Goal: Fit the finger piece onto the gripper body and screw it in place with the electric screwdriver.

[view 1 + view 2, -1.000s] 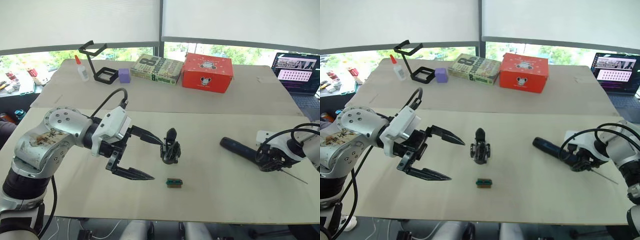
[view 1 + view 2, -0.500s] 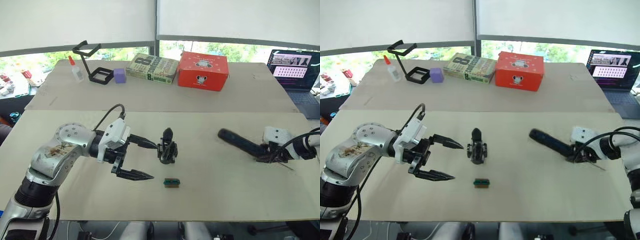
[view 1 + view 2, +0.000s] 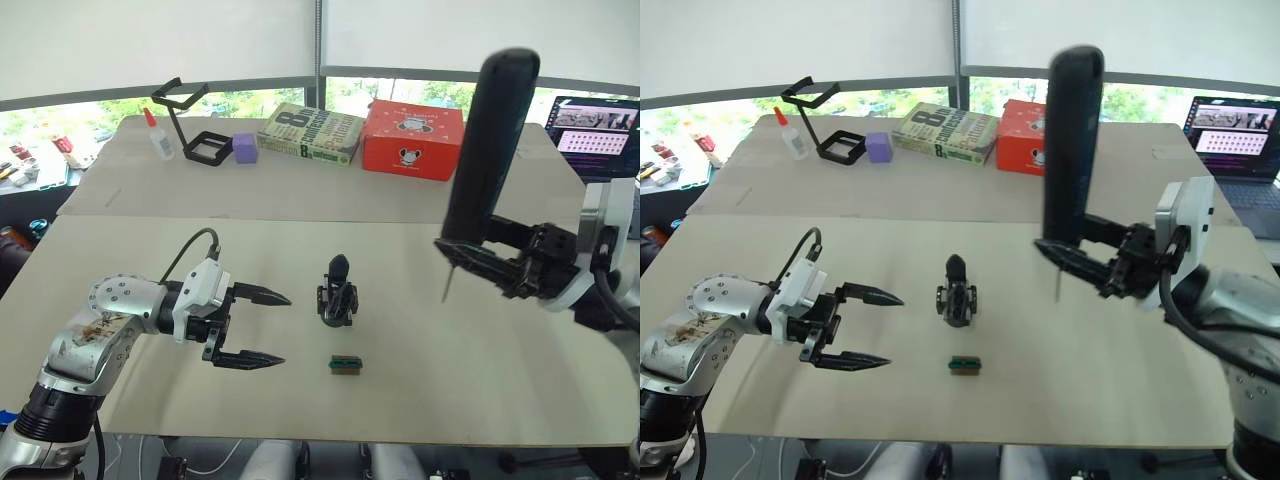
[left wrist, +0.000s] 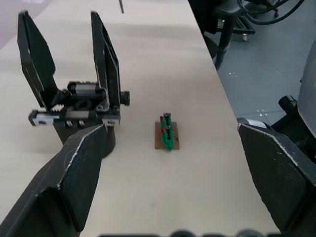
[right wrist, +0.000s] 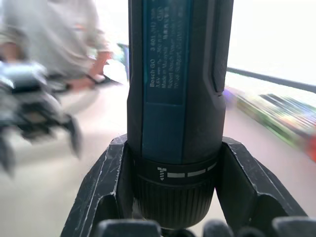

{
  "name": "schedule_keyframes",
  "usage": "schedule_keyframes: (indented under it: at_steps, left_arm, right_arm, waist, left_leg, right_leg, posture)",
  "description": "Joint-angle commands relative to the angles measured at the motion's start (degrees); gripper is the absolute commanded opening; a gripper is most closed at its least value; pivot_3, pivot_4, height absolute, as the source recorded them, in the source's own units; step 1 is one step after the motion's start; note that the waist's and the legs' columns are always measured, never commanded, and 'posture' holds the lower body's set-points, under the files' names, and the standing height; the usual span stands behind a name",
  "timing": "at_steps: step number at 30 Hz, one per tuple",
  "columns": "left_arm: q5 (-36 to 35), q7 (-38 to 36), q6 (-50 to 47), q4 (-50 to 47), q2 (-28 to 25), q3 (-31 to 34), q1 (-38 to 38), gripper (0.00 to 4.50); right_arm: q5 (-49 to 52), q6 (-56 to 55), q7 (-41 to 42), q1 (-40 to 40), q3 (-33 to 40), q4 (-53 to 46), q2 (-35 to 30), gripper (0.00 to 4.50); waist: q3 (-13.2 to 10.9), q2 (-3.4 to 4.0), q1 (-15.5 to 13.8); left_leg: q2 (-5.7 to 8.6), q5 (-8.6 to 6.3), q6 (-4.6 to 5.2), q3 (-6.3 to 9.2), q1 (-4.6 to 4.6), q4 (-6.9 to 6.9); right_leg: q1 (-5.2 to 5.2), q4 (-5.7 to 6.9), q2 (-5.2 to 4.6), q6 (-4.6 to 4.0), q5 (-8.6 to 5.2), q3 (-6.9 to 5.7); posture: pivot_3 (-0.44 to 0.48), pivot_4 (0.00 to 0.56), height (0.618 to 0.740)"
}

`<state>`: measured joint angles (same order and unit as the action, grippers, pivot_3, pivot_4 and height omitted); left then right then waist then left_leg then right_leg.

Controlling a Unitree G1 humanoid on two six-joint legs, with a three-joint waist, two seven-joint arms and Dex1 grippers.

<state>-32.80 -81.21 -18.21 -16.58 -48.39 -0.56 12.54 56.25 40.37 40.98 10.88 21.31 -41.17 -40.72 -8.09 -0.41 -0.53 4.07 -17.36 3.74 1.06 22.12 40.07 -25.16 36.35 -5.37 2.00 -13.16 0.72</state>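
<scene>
One gripper body [image 3: 338, 297] stands upright mid-worktop [image 3: 420, 390], one green-and-black block [image 3: 346, 363] at its 6 o'clock. The left gripper [image 3: 268, 327] (fingers spread wide, empty) sits at its 9 o'clock. The right gripper [image 3: 478, 263] clamps one electric screwdriver [image 3: 487, 150] upright, bit down, at 3 o'clock.

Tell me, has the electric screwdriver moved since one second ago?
Yes. The electric screwdriver was lying on the table on the robot's right; now the right gripper holds it upright above the table, bit pointing down, nearer the gripper body.
</scene>
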Motion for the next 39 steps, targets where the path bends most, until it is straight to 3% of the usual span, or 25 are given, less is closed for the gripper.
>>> schedule_keyframes:
  at_steps: [1, 6, 11, 39]
  left_arm:
    - [1.6, -2.1, 4.9, -1.1, -0.7, 0.5, -1.5, 4.5]
    - [5.0, -2.6, 10.1, 0.7, 2.1, -3.4, -2.5, 4.5]
    - [6.4, -1.7, 11.1, 0.7, 4.7, -6.5, -1.1, 4.5]
    - [9.9, -0.6, 11.5, 5.3, 8.0, -10.6, 3.2, 4.5]
  right_arm:
    - [-2.1, -6.3, 3.5, 0.9, -8.1, -5.4, 3.2, 1.91]
    - [-7.0, -9.4, 6.2, 3.3, -18.6, -1.7, 8.1, 1.91]
    - [-11.9, -14.2, 9.8, 1.8, -22.0, 1.1, 9.5, 1.91]
    - [-19.6, -19.9, 10.0, -5.0, -24.5, 2.1, 10.8, 1.91]
  waist:
    - [0.0, 0.0, -0.1]
    - [0.0, -0.01, -0.2]
    - [0.0, -0.02, -0.1]
    - [0.0, -0.02, -0.1]
  left_leg:
    - [0.01, 0.0, 0.01, 0.0, 0.02, 0.01]
    - [0.07, -0.05, 0.11, -0.04, -0.04, 0.18]
    - [0.11, -0.08, 0.16, -0.04, -0.01, 0.23]
    - [0.11, -0.07, 0.14, -0.06, -0.05, 0.25]
  right_leg:
    - [0.02, -0.07, 0.01, 0.0, 0.0, -0.01]
    - [0.13, -0.1, 0.08, -0.01, 0.02, -0.13]
    - [0.13, -0.12, 0.17, -0.01, 0.02, -0.29]
    - [0.12, -0.03, 0.26, 0.0, 0.02, -0.33]
  posture:
    - [0.0, 0.15, 0.74]
    - [0.0, 0.15, 0.74]
    - [0.0, 0.15, 0.74]
    - [0.0, 0.15, 0.74]
